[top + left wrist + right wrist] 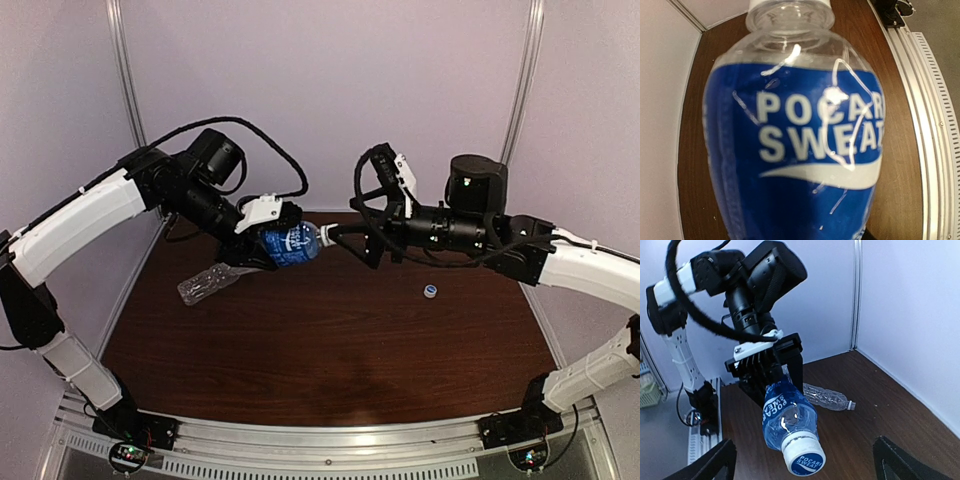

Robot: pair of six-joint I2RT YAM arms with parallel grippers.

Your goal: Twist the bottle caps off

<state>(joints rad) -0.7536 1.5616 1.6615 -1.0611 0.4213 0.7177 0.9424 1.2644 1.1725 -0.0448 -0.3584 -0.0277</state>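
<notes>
The desk (330, 350) carries the unlabelled bottle (205, 284), lying on its side at the left of the top view, and a loose cap (430, 292) right of centre. Above the desk, mid-frame, the left tool (272, 245) clamps the labelled bottle (292, 243) round its body, long axis level, neck pointing right. The right tool (338, 236), the nearer one, gapes wide and holds nothing. The bottle's own cap (802, 458) faces straight into it, in line between its fingers.

1. Looks like a robot lab cell, definitely not someone's home.
2. Plain white walls (330, 80) and metal posts (125, 70) box in a brown table (330, 340).
3. Two arms (80, 220) sit bolted to a slotted aluminium rail (330, 440) up front.
</notes>
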